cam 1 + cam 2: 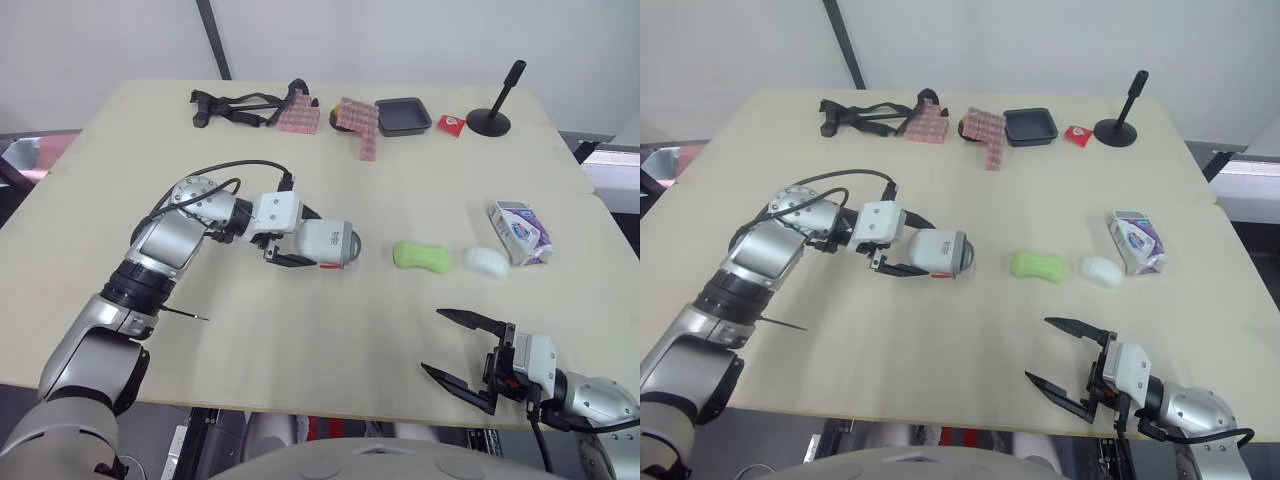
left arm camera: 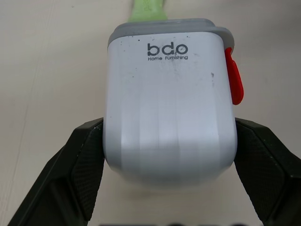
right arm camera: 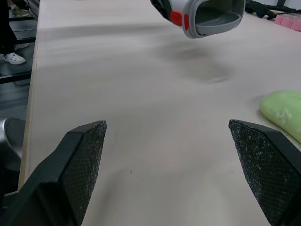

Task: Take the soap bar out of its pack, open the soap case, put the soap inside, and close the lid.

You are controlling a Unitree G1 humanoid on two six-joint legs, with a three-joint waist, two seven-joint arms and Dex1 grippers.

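Soap case (image 1: 328,243), white with a grey lid end and a red latch, is clamped sideways in my left jaws, clear of the table (image 1: 300,340). Its lid end points toward the green soap bar (image 1: 421,256) lying near it. Right of that lie a white oval bar (image 1: 486,262) and, just beside it, the pack (image 1: 520,234). My right jaws gape wide over bare table by the near edge.

soap case (image 1: 330,242) left of soap bar (image 1: 421,256); second bar (image 1: 486,262), pack (image 1: 520,232) further right
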